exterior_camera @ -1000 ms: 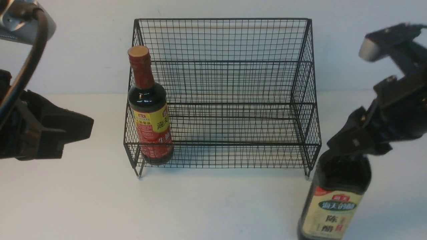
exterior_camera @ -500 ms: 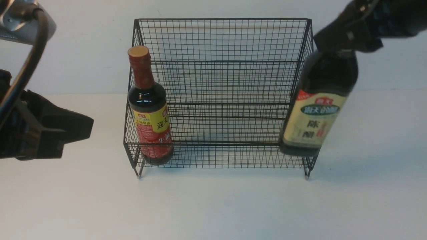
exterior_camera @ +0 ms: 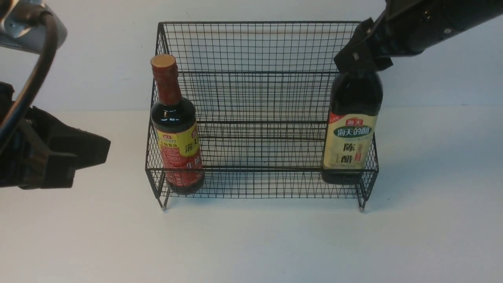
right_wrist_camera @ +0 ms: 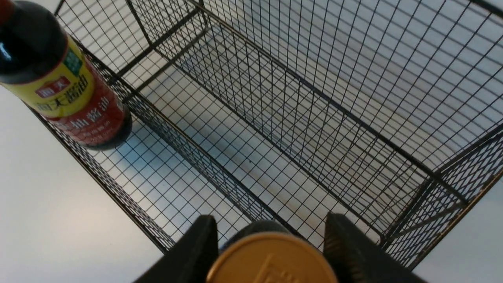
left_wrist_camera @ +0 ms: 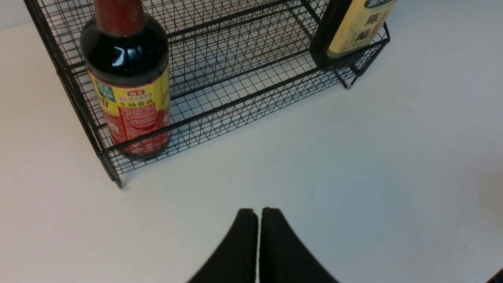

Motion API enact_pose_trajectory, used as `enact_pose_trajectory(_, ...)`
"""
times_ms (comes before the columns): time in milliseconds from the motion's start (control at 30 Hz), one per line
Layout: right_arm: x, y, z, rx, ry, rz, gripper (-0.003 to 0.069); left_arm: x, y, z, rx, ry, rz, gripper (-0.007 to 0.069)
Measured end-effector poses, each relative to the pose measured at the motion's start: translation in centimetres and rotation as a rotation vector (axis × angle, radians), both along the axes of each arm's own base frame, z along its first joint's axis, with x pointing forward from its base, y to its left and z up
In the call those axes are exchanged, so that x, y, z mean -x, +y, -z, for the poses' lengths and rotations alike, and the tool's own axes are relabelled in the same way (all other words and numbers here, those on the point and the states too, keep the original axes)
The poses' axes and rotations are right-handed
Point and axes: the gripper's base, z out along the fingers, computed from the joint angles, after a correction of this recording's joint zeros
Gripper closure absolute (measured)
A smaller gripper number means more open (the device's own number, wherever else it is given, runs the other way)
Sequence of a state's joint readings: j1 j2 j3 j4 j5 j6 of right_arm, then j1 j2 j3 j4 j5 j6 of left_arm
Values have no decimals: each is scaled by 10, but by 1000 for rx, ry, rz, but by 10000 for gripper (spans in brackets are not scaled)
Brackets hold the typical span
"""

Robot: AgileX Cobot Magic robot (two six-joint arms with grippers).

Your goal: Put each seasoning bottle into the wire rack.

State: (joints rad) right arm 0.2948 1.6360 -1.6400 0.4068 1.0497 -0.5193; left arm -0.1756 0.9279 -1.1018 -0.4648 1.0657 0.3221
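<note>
Now gripped at the neck by right tool, hanging below it: cream bottle, base over front corner of rack, seemingly not yet seated. Lower straight, clear of rim; release only once standing. Left tool shut, empty.

A plain white table meets a white wall.

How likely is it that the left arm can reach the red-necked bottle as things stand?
Probably yes. The red-necked bottle stands at the wire rack's left front corner, neck above the front rail, nothing between it and the left fingers, which are shut and would need opening.
</note>
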Motion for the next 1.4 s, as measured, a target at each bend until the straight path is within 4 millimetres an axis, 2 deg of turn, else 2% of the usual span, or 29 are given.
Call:
enact_pose_trajectory(167, -7, 2, 17, 37, 73, -16, 334, 0, 0, 0, 0, 0, 0, 629)
enact_pose_trajectory(767, -7, 2, 17, 26, 102, 12, 334, -2, 0, -1, -1, -24, -3, 629)
enact_pose_trajectory(833, -7, 2, 17, 25, 106, 11, 322, -2, 0, -1, -1, -24, -3, 629)
enact_pose_trajectory(900, -6, 2, 13, 8, 109, 17, 277, -2, 0, -1, -1, -24, -3, 629)
enact_pose_trajectory(1033, 2, 1, -9, -32, 102, 39, 130, -2, 0, -1, -1, -24, -3, 629)
enact_pose_trajectory(1067, 7, 0, -20, -39, 99, 37, 86, -2, 0, -1, -1, -24, -3, 629)
enact_pose_trajectory(1167, 19, -3, -47, -63, 65, 38, 36, -2, 0, -1, -1, -25, -4, 629)
enact_pose_trajectory(1200, 20, -3, -50, -68, 60, 42, 34, -2, 0, -1, -1, -27, -4, 629)
enact_pose_trajectory(1267, 39, -10, -80, -128, 7, 89, 41, -2, 0, -2, 0, -31, -6, 629)
enact_pose_trajectory(1300, 41, -10, -82, -132, 4, 92, 47, -2, 0, -2, 1, -33, -7, 629)
enact_pose_trajectory(1400, 72, -20, -109, -186, -48, 117, 123, -3, 0, -3, 4, -45, -13, 629)
